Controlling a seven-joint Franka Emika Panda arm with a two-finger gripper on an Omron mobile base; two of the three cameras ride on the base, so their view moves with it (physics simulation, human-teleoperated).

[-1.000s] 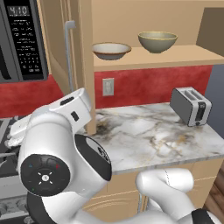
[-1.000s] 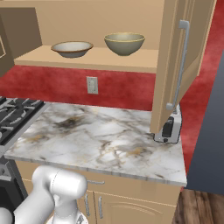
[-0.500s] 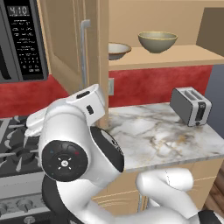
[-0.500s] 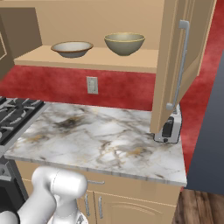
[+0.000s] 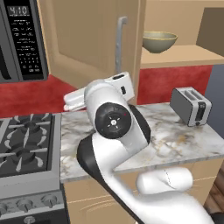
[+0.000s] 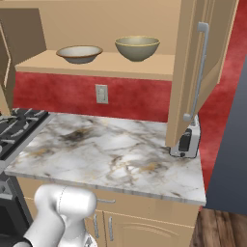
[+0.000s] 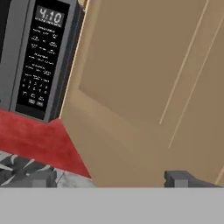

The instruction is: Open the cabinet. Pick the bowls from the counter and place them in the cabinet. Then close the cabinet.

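Both bowls sit on the shelf of the cabinet (image 6: 96, 67): the shallow bowl (image 6: 79, 53) to the left, the deep bowl (image 6: 137, 47) beside it. The left base view shows the deep bowl (image 5: 159, 41). The cabinet's left door (image 5: 83, 39) stands partly swung across the opening, handle (image 5: 120, 43) at its free edge. The right door (image 6: 185, 72) hangs wide open. My gripper (image 7: 107, 179) is open, nothing between its fingers, facing the left door's panel (image 7: 144, 87) at close range. I cannot tell whether it touches the door. The marble counter (image 6: 111, 149) has no bowl on it.
A microwave (image 5: 22, 39) hangs left of the cabinet, above the black gas stove (image 5: 26, 140). A silver toaster (image 5: 190, 105) stands at the counter's right end, partly behind the open right door. A wall outlet (image 6: 102, 93) sits on the red backsplash.
The left door has swung rightward across the opening and now hides the shallow bowl in the left base view. My arm has moved right with it. The right door and both bowls stayed put.
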